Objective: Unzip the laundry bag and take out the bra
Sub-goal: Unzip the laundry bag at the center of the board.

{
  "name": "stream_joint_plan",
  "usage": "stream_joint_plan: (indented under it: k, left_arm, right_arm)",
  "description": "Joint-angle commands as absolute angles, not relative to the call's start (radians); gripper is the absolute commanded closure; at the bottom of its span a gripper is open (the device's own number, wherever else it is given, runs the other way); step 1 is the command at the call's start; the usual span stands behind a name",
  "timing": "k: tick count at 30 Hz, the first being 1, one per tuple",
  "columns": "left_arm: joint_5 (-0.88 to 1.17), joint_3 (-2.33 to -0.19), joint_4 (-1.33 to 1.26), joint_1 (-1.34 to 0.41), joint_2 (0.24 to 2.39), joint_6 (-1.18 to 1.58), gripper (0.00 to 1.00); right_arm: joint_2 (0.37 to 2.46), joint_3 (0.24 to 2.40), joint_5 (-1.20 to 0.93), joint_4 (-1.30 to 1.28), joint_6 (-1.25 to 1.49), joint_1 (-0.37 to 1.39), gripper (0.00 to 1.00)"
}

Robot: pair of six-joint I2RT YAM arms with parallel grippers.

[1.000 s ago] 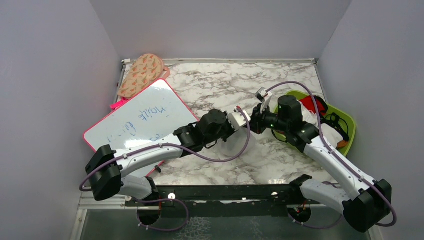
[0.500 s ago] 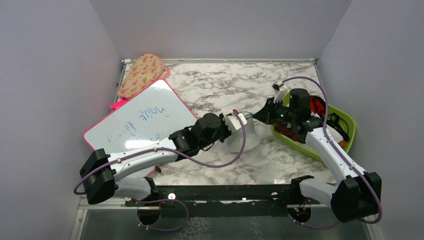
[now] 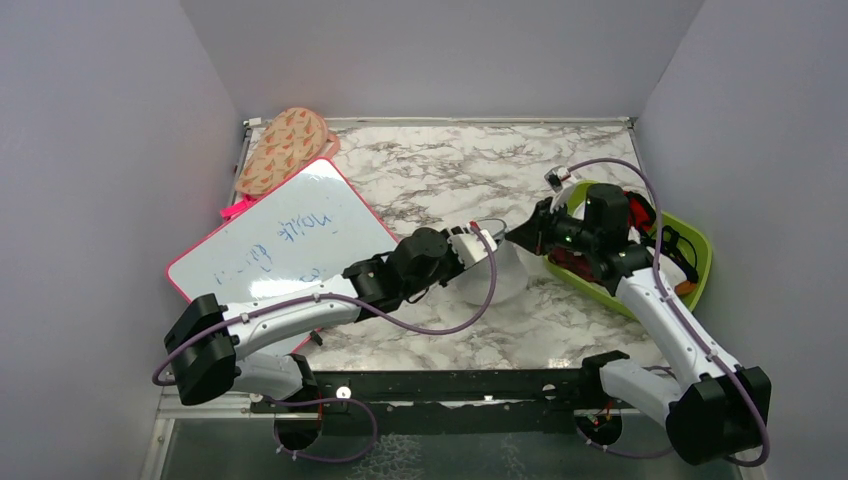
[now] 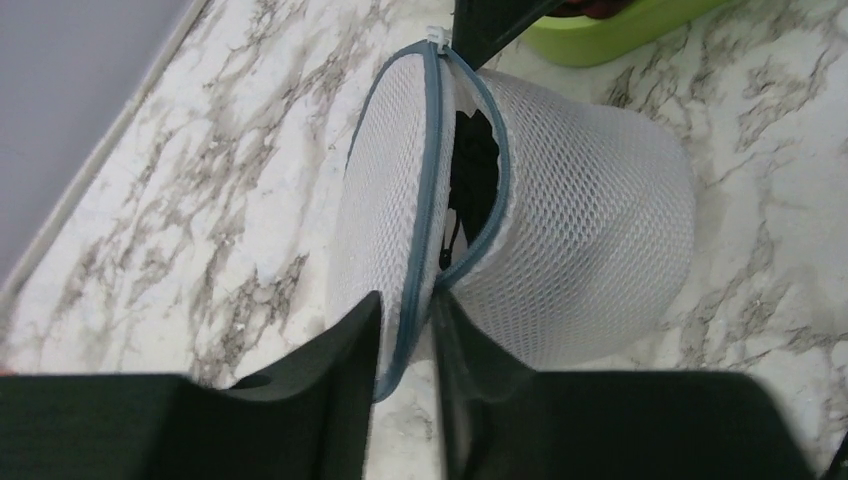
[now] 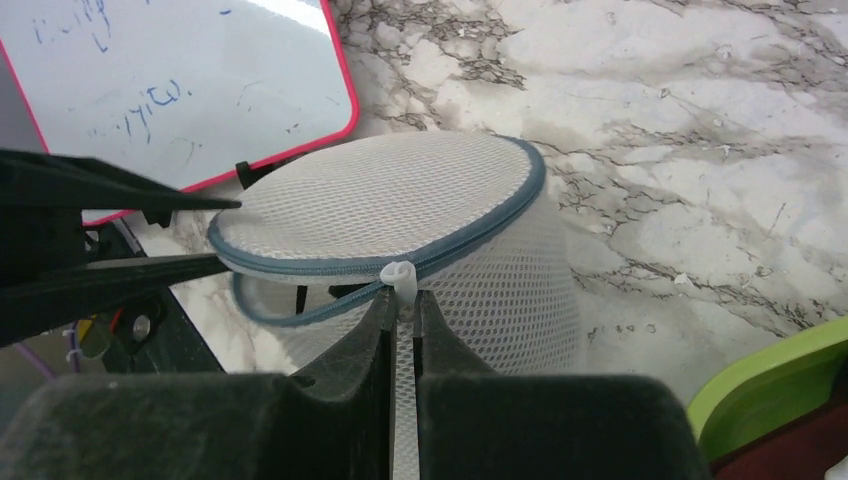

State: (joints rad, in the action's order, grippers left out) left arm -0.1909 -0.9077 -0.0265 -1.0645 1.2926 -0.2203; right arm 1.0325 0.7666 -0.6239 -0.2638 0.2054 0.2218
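Showing bra [image 4: 472, 165] best left wrist; right jaws pinching laundry bag [image 5: 420, 215] tab, left jaws slightly apart.

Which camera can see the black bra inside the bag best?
The left wrist view: the bra shows as dark fabric through the open zipper gap of the laundry bag. The right wrist view shows only a little of it through the gap. From the top view the bra cannot be made out.
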Motion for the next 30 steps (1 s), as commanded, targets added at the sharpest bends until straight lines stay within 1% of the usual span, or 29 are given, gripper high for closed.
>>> stream_joint_plan:
  k: [1,3,5,11,14,18,20,26,30]
  left_arm:
    - [-0.2,-0.947,-0.025,-1.066,1.295,-0.213,0.68]
    - [-0.178,-0.939,-0.04,-1.066,1.283,-0.205,0.56]
    - [-0.156,-0.935,-0.044,-1.067,1.272,-0.196,0.5]
    - [-0.178,-0.931,-0.057,-1.071,1.259,-0.176,0.49]
    - [-0.186,-0.938,-0.047,-1.076,1.265,-0.182,0.54]
    - [-0.208,-0.942,-0.039,-1.1,1.29,-0.194,0.55]
    - [-0.233,-0.948,-0.032,-1.112,1.31,-0.202,0.57]
    - [-0.342,-0.98,0.0,-1.125,1.366,-0.211,0.71]
    - [-0.351,-0.977,-0.004,-1.13,1.366,-0.215,0.79]
  right_arm:
    - [1.013,0.769,-0.66,-0.223,0.178,0.253,0.99]
    - [1.008,0.767,-0.65,-0.218,0.174,0.277,0.99]
    - [1.008,0.768,-0.64,-0.216,0.171,0.3,0.99]
    - [1.013,0.779,-0.607,-0.232,0.155,0.354,0.99]
    - [1.015,0.782,-0.6,-0.234,0.153,0.365,0.99]
    - [1.022,0.782,-0.597,-0.223,0.161,0.383,0.99]
    - [1.028,0.787,-0.594,-0.222,0.163,0.394,0.99]
    - [1.026,0.793,-0.573,-0.231,0.165,0.431,0.99]
    - [1.024,0.78,-0.571,-0.227,0.174,0.454,0.99]
